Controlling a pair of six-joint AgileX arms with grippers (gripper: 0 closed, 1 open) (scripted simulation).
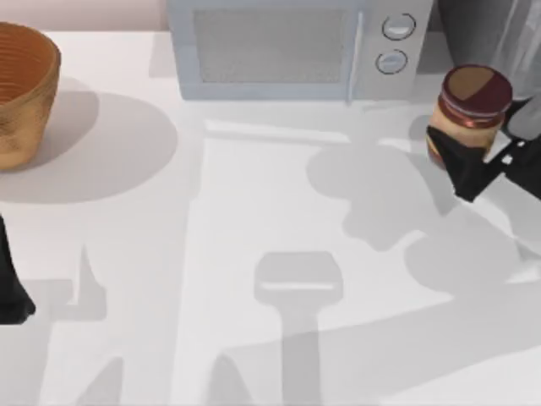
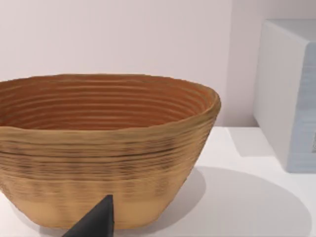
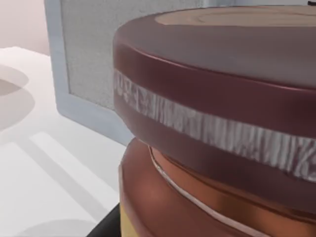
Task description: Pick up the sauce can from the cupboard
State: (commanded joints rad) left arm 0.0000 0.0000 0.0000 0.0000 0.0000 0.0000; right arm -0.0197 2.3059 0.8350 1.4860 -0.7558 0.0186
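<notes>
The right gripper's (image 1: 461, 165) jaws are clenched on the can (image 1: 472, 112), dark fingers pressed against the lower part of its tan label. In the top view the can hangs just right of the microwave (image 1: 300, 46), level with its front edge, and seems to be lifted off the table (image 1: 254, 220) (its shadow falls well apart from it, toward the table's middle). The cupboard (image 1: 486, 30) is the dark grey box just right of the microwave, behind the can.

As for progress, I judge the grasp made and the can already out of the cupboard; what may be left is only to raise it a little more and hold it steady.

The right wrist view looks close at the can's maroon lid and red rim band, with the microwave's door behind. No brand or writing can be read there, nor on the microwave's two knobs.

The left gripper (image 1: 13, 296) sits parked far left of the microwave, near the basket (image 1: 21, 93); whether its jaws are apart I cannot tell.
</notes>
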